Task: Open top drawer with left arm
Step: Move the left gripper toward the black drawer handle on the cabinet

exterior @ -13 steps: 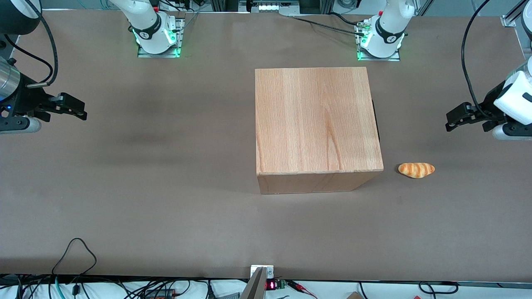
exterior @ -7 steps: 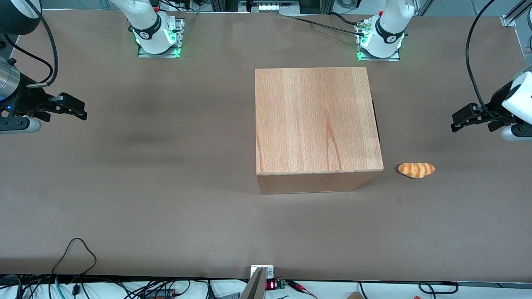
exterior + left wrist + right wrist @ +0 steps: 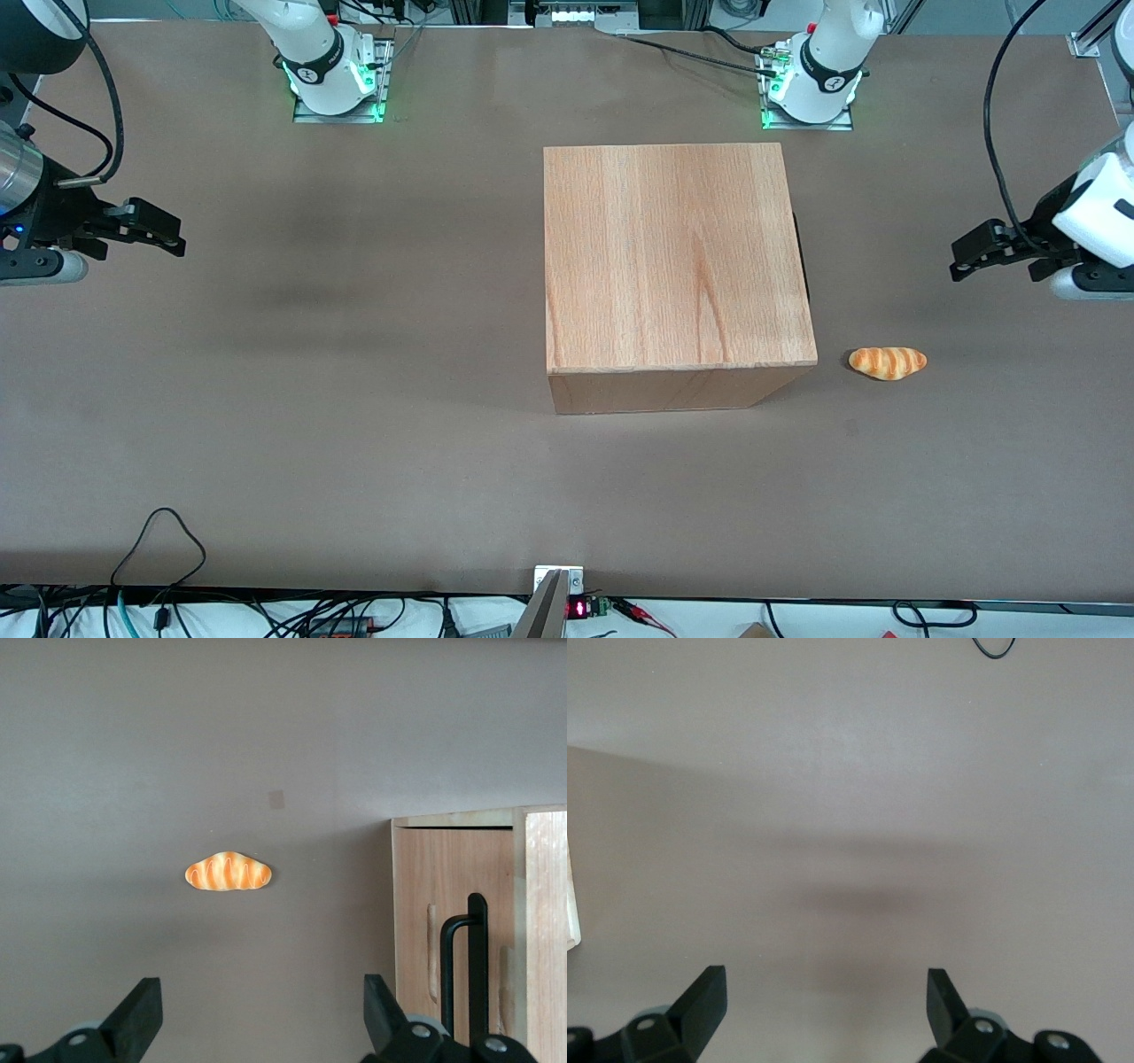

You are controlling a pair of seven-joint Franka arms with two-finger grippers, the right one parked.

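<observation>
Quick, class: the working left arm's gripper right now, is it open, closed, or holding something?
Left gripper: open, holding nothing, hovering over the table toward the working arm's end, clear of the drawer handle.

The left arm (image 3: 1099, 213) is glossy white with a black cable looping to its wrist; its black gripper (image 3: 959, 261) has 2 fingers set wide apart.
</observation>
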